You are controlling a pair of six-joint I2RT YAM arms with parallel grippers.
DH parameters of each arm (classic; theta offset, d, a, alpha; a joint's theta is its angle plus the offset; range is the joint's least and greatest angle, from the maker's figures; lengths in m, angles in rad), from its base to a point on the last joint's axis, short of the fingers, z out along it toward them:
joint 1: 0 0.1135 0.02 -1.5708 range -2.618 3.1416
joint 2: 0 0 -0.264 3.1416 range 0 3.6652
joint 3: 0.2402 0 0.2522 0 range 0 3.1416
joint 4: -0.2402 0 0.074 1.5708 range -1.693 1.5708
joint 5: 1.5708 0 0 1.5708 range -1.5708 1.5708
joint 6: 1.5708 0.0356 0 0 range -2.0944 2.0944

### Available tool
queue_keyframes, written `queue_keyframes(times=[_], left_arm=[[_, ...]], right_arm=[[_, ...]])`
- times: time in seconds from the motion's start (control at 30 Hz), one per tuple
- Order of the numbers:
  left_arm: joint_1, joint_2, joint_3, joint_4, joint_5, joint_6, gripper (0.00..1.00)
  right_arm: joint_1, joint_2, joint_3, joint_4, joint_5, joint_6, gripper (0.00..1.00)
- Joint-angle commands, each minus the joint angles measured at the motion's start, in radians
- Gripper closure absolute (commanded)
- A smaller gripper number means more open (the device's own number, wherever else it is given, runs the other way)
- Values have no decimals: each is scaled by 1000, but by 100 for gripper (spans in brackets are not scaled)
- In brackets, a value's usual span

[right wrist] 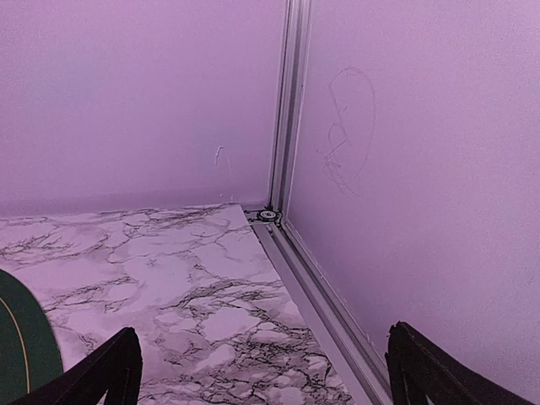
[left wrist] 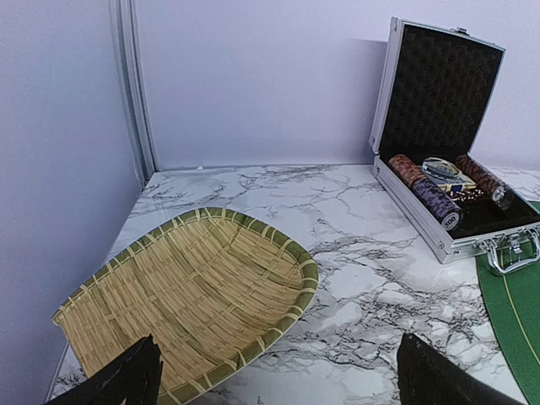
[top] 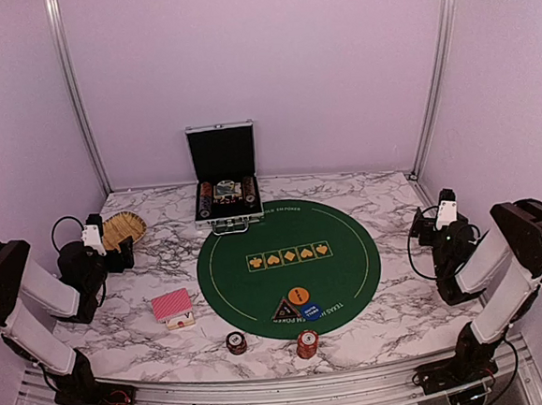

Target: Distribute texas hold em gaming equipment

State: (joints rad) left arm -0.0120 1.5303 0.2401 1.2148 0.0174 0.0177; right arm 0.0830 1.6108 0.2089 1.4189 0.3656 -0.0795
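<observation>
Texas hold em gaming equipment is located mainly along the near side of the marble tabletop, part on and part beside the round green mat that occupies the centre. The silver-edged black case stands open at the far edge of the mat, lid upright, with rows of chips lying in its base. The woven tan tray rests at the far left, well apart from the mat. The left hand is released, fingers spread wide and grasping nothing, positioned just near of the tray. The right hand is likewise released and empty, pointed at the right wall corner. The red-backed playing cards lie as one deck on bare marble left of the mat. Two stacks of poker chips stand near the front edge: a dark stack and an orange-red stack. On the mat's near part, the black triangular marker, the blue disc and the orange disc sit close together.
</observation>
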Motion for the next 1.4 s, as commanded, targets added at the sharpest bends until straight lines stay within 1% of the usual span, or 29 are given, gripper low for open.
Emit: queue_keyframes(times=[0.0, 0.4, 0.43, 0.5, 0.6, 0.7, 0.83, 0.97, 1.0, 1.13, 1.2, 1.23, 1.33, 1.37], left_arm=[[5, 1, 10, 38, -4, -2, 1], [5, -4, 10, 40, -6, -3, 1], [5, -13, 21, 16, -11, -3, 1], [5, -47, 67, -98, -55, -10, 1], [6, -88, 117, -232, -24, 3, 1], [5, -126, 139, -313, 23, 29, 1], [6, -196, 200, -501, 60, 66, 1], [6, -262, 227, -628, 96, 90, 1], [6, -268, 242, -668, 107, 94, 1], [5, -254, 357, -916, 114, 126, 1], [5, -255, 399, -997, 110, 152, 1], [4, -258, 412, -1029, 105, 162, 1], [5, -272, 440, -1086, 116, 172, 1], [5, -277, 449, -1104, 127, 175, 1]], right_arm=[[4, 1, 14, 2, -8, -2, 1], [5, 0, 11, 8, -10, -3, 1], [5, 0, 13, 6, -9, -2, 1], [-3, -3, 15, -7, -1, 14, 1], [-14, -22, 11, -31, 65, 56, 1], [-13, -17, 5, -2, 65, 48, 1], [-11, -22, -8, 17, 62, 45, 1], [-9, -31, -20, 31, 53, 40, 1], [-9, -32, -23, 38, 47, 36, 1], [-4, -39, -23, 35, 38, 25, 1], [6, -44, -16, 22, 25, 5, 1], [17, -62, -3, -17, 31, -12, 1], [26, -193, 157, -445, 108, 18, 1], [20, -216, 231, -548, 110, 20, 1]])
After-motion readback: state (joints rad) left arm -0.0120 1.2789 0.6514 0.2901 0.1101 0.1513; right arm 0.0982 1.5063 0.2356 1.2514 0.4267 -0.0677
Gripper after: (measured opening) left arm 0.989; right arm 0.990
